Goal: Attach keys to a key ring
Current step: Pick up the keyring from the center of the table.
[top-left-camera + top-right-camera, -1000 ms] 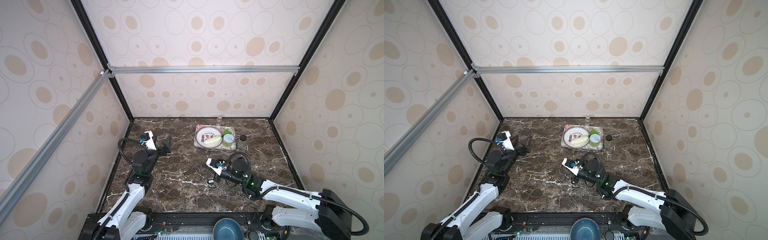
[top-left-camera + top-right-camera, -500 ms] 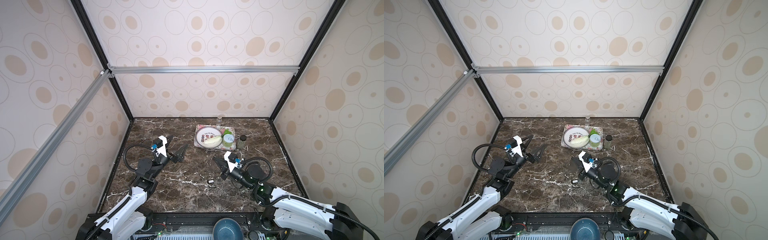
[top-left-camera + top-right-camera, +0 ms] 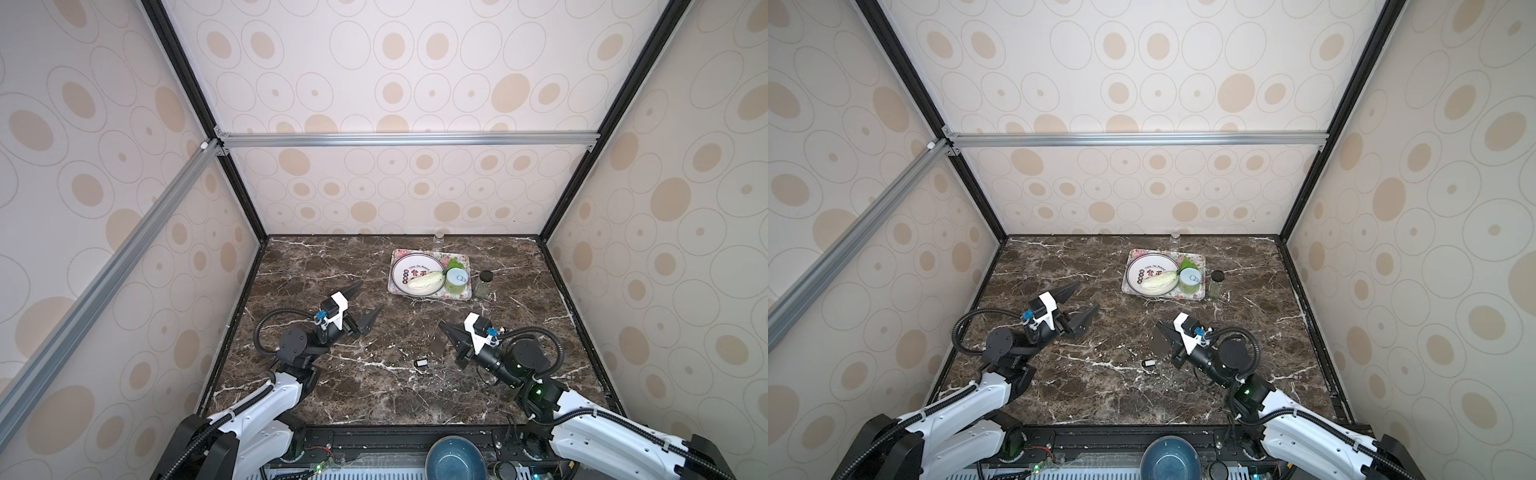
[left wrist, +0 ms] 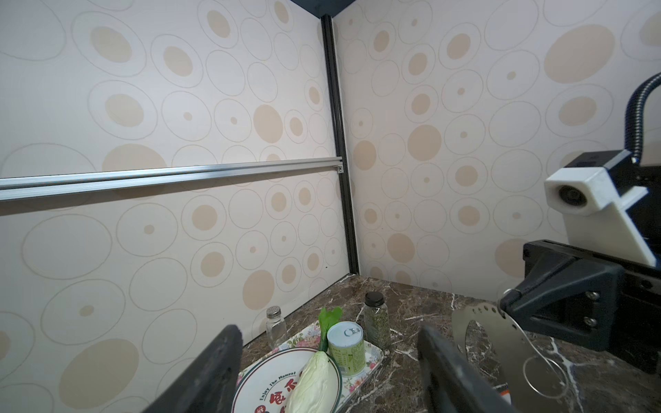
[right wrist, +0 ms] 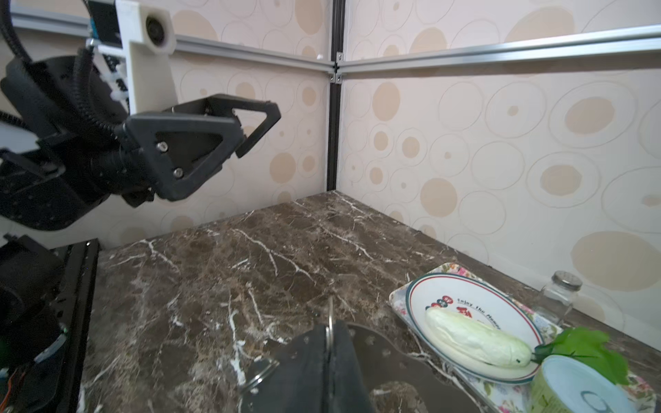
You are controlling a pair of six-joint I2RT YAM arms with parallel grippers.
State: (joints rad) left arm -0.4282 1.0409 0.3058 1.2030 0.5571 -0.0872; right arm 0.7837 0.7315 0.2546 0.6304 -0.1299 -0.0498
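Above the dark marbled surface (image 3: 353, 257), the right pincer (image 3: 443, 328) clamps the wide flat grey crescent key ring (image 4: 479, 321) — seemingly steadying it for threading — while the left pincer (image 3: 370, 297) hangs wide and empty, the small black-and-white key (image 3: 422, 362) lying loose nearby.

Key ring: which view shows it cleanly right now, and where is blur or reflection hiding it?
Left wrist view: the key ring is sharp and pale, its rim holes distinct, with no glare. Right wrist view: it sits too near the lens and looks soft and dark, mirroring the marble table. Both top views: it is small and dark against the marble, with edges hard to trace.
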